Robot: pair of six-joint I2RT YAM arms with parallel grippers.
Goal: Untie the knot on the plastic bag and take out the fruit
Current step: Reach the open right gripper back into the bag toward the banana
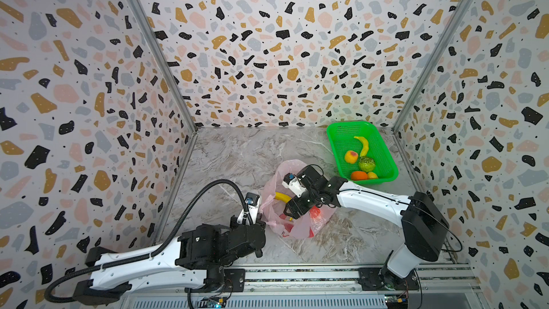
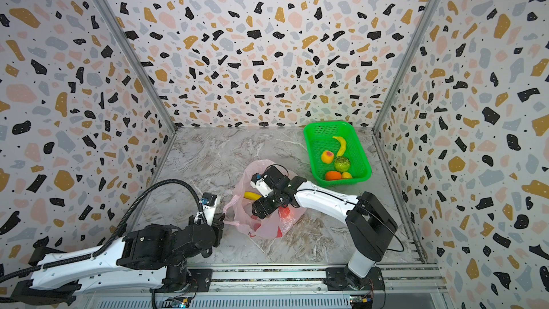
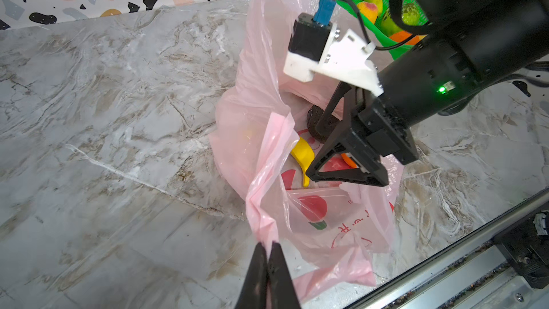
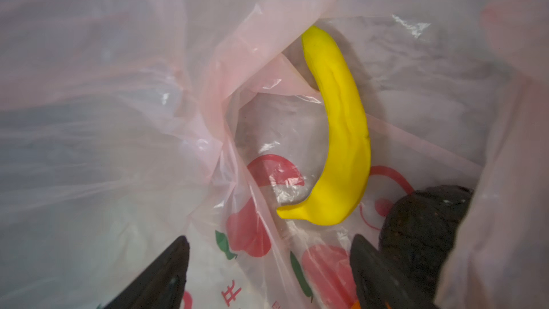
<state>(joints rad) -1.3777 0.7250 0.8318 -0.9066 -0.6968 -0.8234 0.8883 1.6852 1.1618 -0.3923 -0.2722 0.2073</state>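
Note:
The pink plastic bag (image 1: 300, 227) (image 2: 269, 228) lies on the marble table with its mouth open; the knot is out of view. My left gripper (image 3: 269, 246) is shut on a twisted handle strip (image 3: 261, 209) of the bag and holds that side up. My right gripper (image 4: 270, 242) is open inside the bag, nothing between its fingers. Fruit lies in the bag ahead of it: a yellow banana (image 4: 341, 132) (image 3: 303, 156) (image 1: 281, 196) and a dark avocado (image 4: 421, 221) (image 3: 315, 115) against one finger. A bit of orange fruit (image 3: 347, 160) shows under the right gripper.
A green mesh basket (image 1: 350, 123) (image 2: 326, 124) stands at the back right, just behind the right arm. It holds a banana (image 1: 363, 145), a peach (image 1: 351, 156), a bumpy green fruit (image 1: 367, 164), a tangerine (image 1: 359, 175) and a small yellow fruit. Patterned walls enclose three sides; a metal rail (image 1: 297, 274) runs along the front.

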